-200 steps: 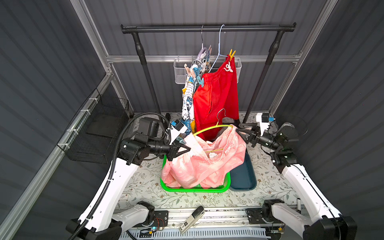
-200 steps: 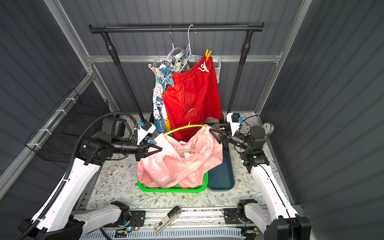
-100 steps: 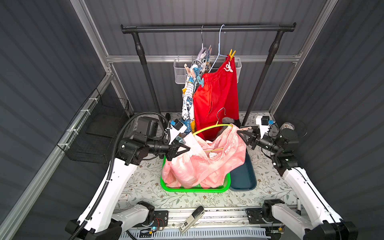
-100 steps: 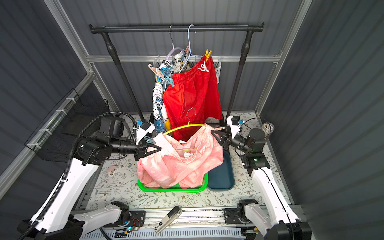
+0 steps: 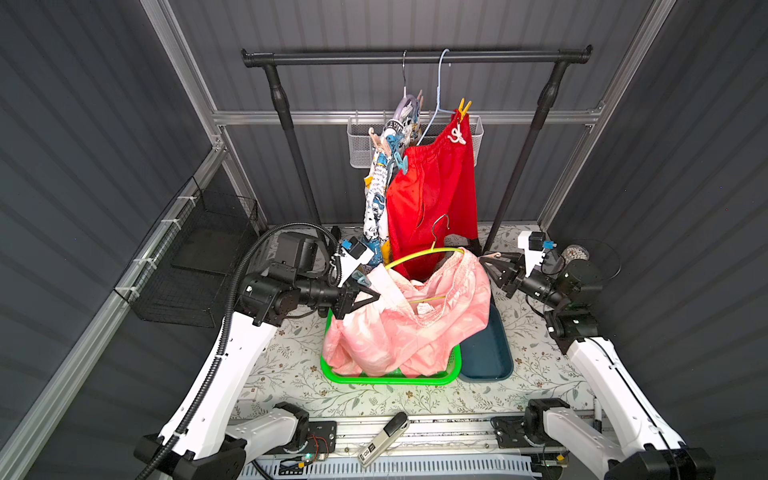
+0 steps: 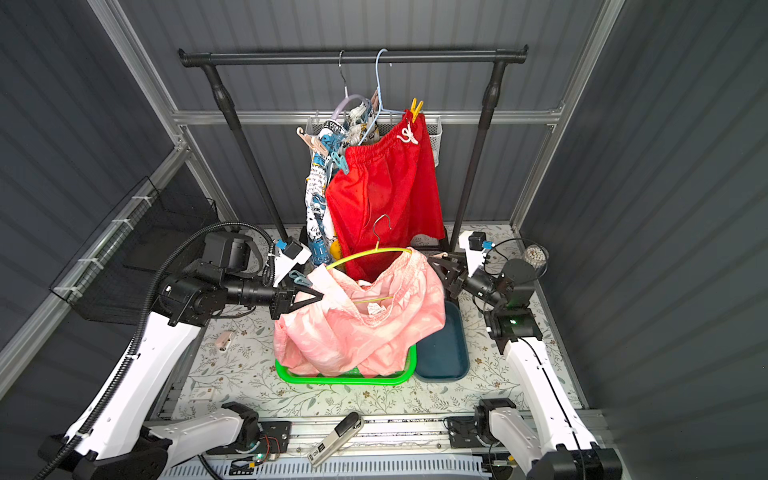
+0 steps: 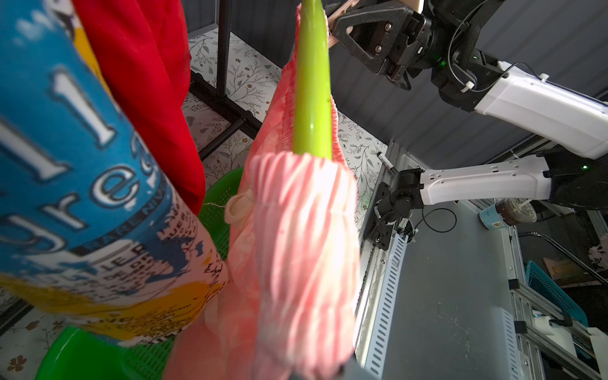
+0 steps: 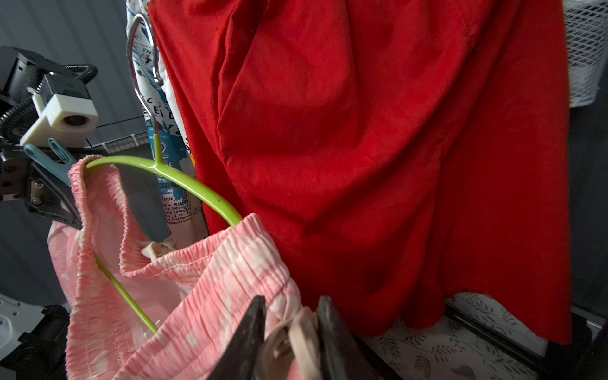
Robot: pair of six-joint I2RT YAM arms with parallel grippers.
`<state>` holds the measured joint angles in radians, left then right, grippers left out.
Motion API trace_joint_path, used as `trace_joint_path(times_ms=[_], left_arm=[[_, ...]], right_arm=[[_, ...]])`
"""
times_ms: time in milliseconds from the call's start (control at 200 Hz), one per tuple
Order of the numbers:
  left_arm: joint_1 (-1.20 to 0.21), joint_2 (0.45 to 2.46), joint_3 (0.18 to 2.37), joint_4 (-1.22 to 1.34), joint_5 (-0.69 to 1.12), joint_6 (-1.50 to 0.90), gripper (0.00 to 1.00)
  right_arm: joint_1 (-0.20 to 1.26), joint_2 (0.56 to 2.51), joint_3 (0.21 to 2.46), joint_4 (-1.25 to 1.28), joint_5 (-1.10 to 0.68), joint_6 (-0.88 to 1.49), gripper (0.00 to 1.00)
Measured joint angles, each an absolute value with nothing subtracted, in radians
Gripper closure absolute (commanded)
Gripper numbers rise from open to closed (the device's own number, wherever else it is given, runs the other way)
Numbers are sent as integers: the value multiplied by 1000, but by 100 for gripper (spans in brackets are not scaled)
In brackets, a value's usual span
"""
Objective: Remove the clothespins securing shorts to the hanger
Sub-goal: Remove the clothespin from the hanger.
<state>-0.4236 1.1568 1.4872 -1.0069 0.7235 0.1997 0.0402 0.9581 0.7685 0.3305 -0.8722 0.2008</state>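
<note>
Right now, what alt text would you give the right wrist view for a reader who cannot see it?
The right gripper's two black fingers flank a beige clothespin on the waistband of pink shorts, which hang on a green hanger. Red shorts fill the background; a blue clothespin sits at the hanger's far end.

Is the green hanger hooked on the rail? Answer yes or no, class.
No: the green hanger's hook stands free in the air, well below the rail, in front of the red shorts.
</note>
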Motion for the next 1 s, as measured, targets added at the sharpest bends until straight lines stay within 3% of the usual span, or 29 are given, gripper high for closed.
trace_joint_path(times_ms=[270,721,1001], left_arm=[[-424,1166,1487,-1009,727,200,100],[-389,1170,1494,-1009,619,197,100],[-376,1150,1494,-994,543,179,100]], right_arm=[[37,962,767,334,-871,205,100],[2,962,765,313,-741,210,100],[41,881,732,90,-592,347,99]])
